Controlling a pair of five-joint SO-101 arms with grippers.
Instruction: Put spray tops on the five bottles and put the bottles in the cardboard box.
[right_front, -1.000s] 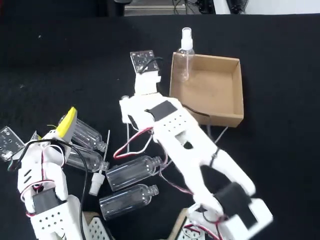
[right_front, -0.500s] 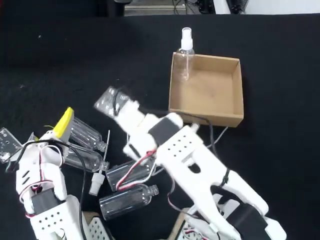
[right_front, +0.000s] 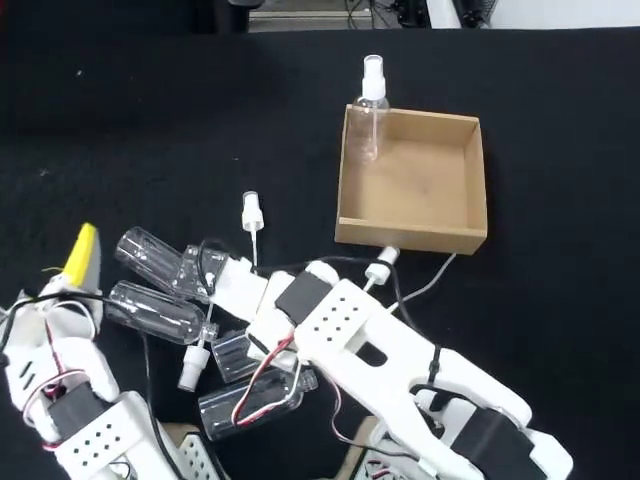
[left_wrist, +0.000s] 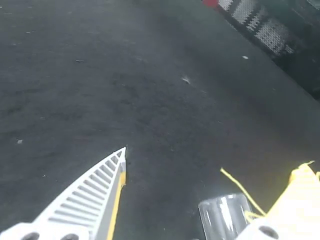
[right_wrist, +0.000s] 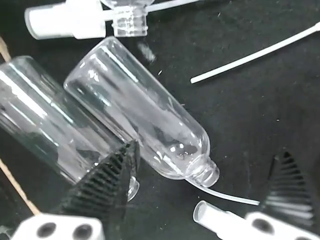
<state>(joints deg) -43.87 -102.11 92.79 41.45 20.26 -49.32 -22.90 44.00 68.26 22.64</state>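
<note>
Hovering over the group of bare bottles (right_front: 155, 312), which lie on the table (right_front: 560, 120) well apart from the cardboard box (right_front: 412, 180), the right gripper (right_wrist: 206, 152) has its fingers spread wide and holds nothing. Between them, in its wrist view, lies one clear bottle (right_wrist: 135, 112) with its open neck turned toward the gripper, and a second bottle lies just beside it. I judge that the fingers are opened this much so that they can close around the body of this bottle.

The left gripper (left_wrist: 212, 160) is also released and empty. It is farther from the box than the bottles are, and the end of one bottle (left_wrist: 222, 212) is just beside its yellow finger. From this place it could probably hold a bottle steady while the other arm fits a top.

I can see four loose spray tops. One (right_front: 251, 212) lies between the bottles and the box, two are by the box wall nearest to the arms, and one (right_front: 193, 365) is among the bottles.

One capped bottle (right_front: 370, 115) stands upright inside the box, in the far corner on the side of the lying bottles. This leaves the box floor free for the others. So one of the five seems done, and four are not yet capped.
</note>
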